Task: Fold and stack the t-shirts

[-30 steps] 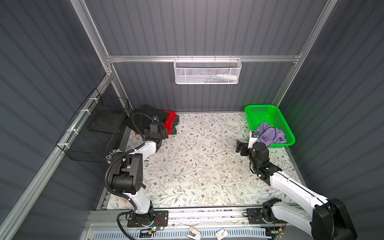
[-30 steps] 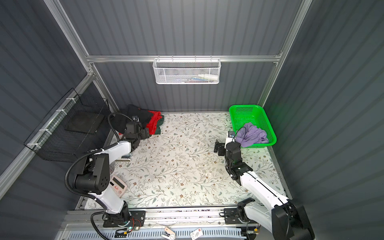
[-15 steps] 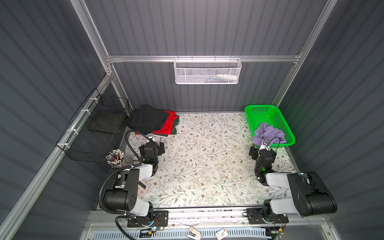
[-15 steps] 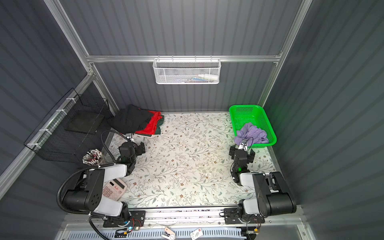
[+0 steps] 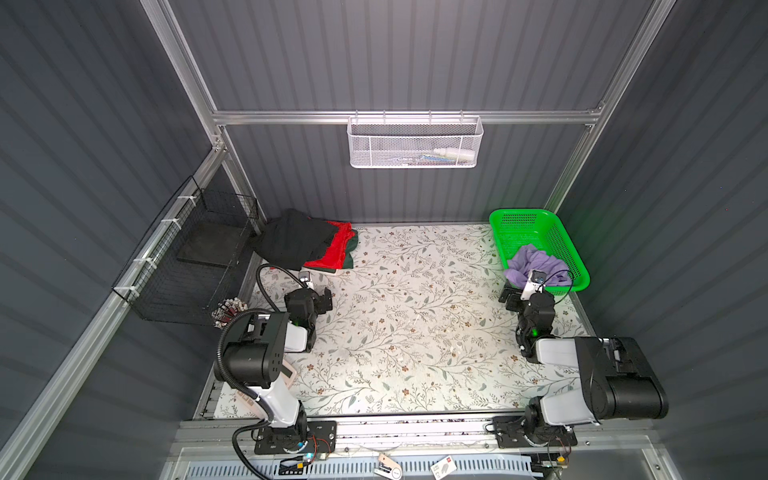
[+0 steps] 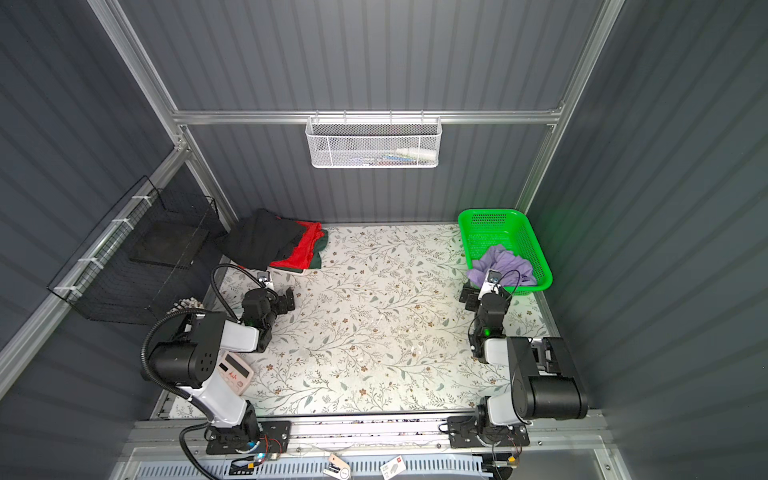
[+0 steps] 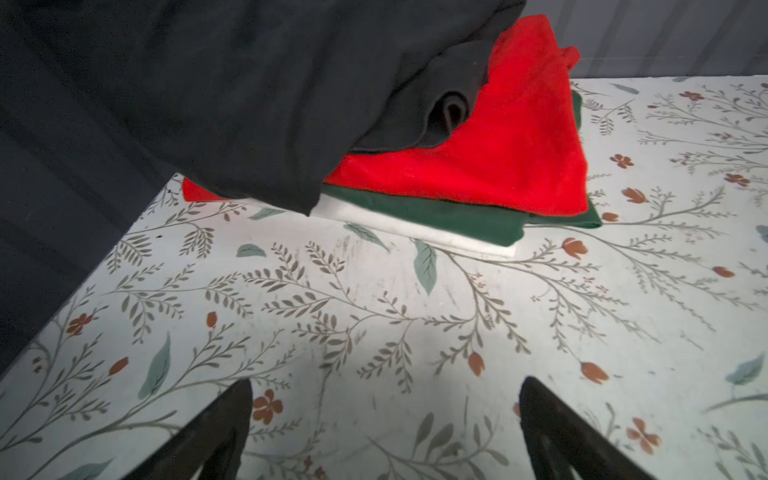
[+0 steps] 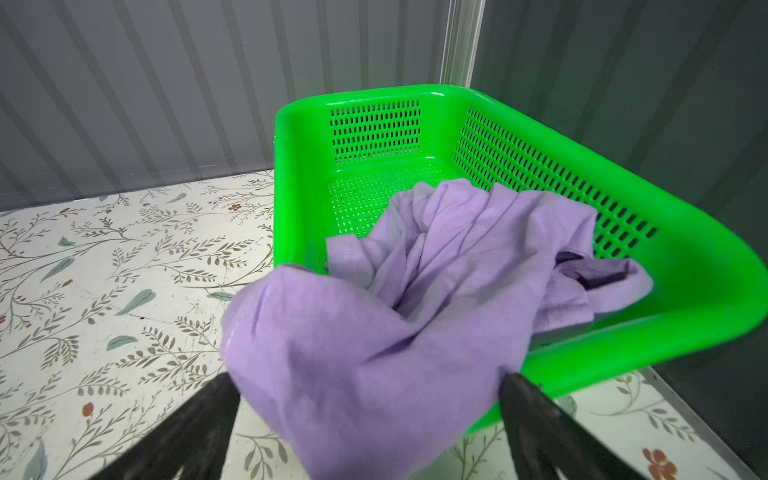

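A lab robot cell: grey ribbed walls (image 5: 415, 62), aluminium frame (image 5: 395, 117).

Left arm (image 5: 266, 353) and right arm (image 5: 598, 374): white link shells between bulky black joint housings. Ribbed black hose (image 5: 219, 353) looped along the left. Small green light (image 5: 533, 332) at each wrist. Black bolted base plates (image 5: 295, 436), thin wires trailing. Black tapered fingers (image 7: 216, 432) on left gripper (image 7: 384, 386) and right gripper (image 8: 370, 382).

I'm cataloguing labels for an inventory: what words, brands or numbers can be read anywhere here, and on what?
Nothing here can be read.
Calculator: red marks under its display, too small to read.
Paper tags at the front edge: print blurred.
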Robot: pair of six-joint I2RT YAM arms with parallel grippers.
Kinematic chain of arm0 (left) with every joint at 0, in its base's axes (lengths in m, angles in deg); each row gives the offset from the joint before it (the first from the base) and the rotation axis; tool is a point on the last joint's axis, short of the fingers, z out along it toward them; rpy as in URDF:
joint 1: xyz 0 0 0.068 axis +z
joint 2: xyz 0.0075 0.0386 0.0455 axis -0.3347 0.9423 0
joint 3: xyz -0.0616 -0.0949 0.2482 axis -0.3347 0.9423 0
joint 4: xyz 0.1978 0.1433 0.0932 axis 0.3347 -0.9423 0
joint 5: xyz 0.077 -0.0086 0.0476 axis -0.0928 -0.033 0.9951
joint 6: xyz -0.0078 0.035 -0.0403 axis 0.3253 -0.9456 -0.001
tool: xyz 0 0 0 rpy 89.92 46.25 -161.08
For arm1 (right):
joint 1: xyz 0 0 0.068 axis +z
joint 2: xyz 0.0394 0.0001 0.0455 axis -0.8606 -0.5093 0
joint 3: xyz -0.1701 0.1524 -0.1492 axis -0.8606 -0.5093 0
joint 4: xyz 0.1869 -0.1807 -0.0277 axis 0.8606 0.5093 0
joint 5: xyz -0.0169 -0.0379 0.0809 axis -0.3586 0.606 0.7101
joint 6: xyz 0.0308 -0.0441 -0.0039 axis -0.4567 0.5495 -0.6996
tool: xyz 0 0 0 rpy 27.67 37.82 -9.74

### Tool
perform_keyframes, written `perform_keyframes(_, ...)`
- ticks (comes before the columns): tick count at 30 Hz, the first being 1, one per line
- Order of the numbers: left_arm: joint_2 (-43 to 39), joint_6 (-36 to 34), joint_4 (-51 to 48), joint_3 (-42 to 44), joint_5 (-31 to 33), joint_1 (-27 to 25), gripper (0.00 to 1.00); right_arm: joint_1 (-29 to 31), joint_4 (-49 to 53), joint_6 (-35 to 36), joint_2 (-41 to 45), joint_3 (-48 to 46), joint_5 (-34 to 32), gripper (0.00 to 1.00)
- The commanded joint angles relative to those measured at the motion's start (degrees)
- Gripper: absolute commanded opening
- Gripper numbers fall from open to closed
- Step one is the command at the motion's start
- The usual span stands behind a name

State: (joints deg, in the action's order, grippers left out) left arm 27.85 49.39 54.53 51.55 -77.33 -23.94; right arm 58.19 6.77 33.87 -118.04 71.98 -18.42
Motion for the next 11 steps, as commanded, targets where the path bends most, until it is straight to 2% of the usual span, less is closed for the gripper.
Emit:
perform_keyframes(1,0.04,-1.57,-0.85,-0.66,-0.63,-0.28,1.00,-0.22,0.35,-0.91,-0.08,0.30,1.25,0.99)
perform_keyframes(11,0.35,-1.49,0.07,-0.50,-1.39,0.16,1.00,-0.01,-2.40,-0.58,-0.05,-0.98,0.77,0.99)
